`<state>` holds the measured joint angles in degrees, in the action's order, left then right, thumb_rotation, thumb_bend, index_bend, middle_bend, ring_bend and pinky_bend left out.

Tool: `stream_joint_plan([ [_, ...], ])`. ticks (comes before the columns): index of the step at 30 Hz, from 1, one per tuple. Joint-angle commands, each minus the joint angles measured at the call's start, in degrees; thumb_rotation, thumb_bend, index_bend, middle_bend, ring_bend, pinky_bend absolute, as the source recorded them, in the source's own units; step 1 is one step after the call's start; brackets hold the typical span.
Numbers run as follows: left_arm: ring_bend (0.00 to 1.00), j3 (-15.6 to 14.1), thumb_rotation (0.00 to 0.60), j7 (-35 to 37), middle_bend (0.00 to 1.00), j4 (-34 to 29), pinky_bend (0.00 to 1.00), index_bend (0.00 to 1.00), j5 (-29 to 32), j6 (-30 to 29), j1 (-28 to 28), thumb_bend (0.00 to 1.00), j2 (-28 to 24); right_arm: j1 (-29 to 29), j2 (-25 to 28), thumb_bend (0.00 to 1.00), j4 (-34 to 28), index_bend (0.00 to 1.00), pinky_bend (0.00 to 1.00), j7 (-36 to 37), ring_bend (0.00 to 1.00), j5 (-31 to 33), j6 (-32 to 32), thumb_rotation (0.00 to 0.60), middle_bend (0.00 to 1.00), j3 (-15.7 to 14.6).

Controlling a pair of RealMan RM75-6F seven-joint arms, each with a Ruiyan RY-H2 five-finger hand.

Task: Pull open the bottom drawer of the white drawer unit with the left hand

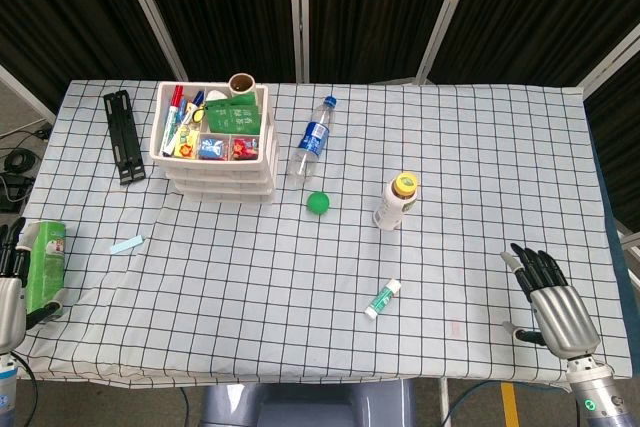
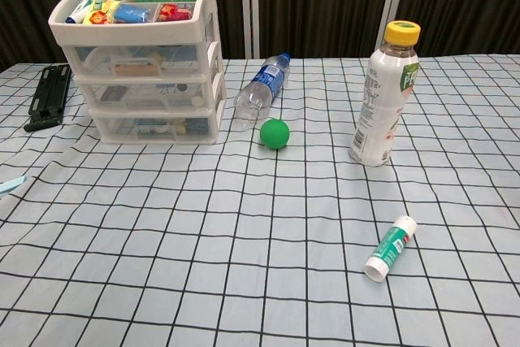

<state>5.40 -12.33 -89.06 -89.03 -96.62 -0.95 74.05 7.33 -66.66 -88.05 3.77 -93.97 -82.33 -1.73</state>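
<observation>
Head view: right hand [image 1: 550, 297], fingers spread and holding nothing, at the near right edge of the surface [image 1: 250, 287]; left hand [image 1: 12, 292], half cut off at the near left beside a green carton [image 1: 45, 262], grip unclear. White drawer unit [image 1: 213, 142] far left, well apart from both.

Chest view: bottom drawer [image 2: 154, 126] fully shut; pull not yet begun, everything remains. Neither hand visible.
</observation>
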Motion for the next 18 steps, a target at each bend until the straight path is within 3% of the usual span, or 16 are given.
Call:
stream_joint_plan([
  [1, 0.00, -0.05, 0.600, -0.17, 0.00, -0.08, 0.00, 0.00, 0.07, 0.20, -0.06, 0.00, 0.00, -0.01, 0.08, 0.02, 0.00, 0.00, 0.00, 0.07, 0.00, 0.03, -0.02, 0.600, 0.00, 0.01],
  [15, 0.00, -0.10, 0.600, 0.63, 0.00, -0.15, 0.00, 0.00, 0.35, 1.33, -0.59, 0.00, 0.08, 0.01, 0.36, 0.02, -0.39, 0.00, 0.00, 0.34, 0.00, 0.09, -0.02, 0.600, 0.00, 0.07],
  [16, 0.00, -0.23, 0.600, 1.00, 0.00, -0.38, 0.00, 0.00, 0.42, 1.81, -0.74, 0.01, 0.05, 0.00, 0.38, 0.02, -0.43, 0.00, 0.00, 0.35, 0.00, 0.08, 0.01, 0.600, 0.00, 0.03],
  [18, 0.00, -0.55, 0.600, 2.49, 0.00, -1.10, 0.00, 0.00, 0.34, 2.94, -1.16, 0.14, -0.17, -0.03, 0.48, 0.02, -0.56, 0.00, 0.00, 0.51, 0.00, -0.07, -0.10, 0.600, 0.00, -0.03],
])
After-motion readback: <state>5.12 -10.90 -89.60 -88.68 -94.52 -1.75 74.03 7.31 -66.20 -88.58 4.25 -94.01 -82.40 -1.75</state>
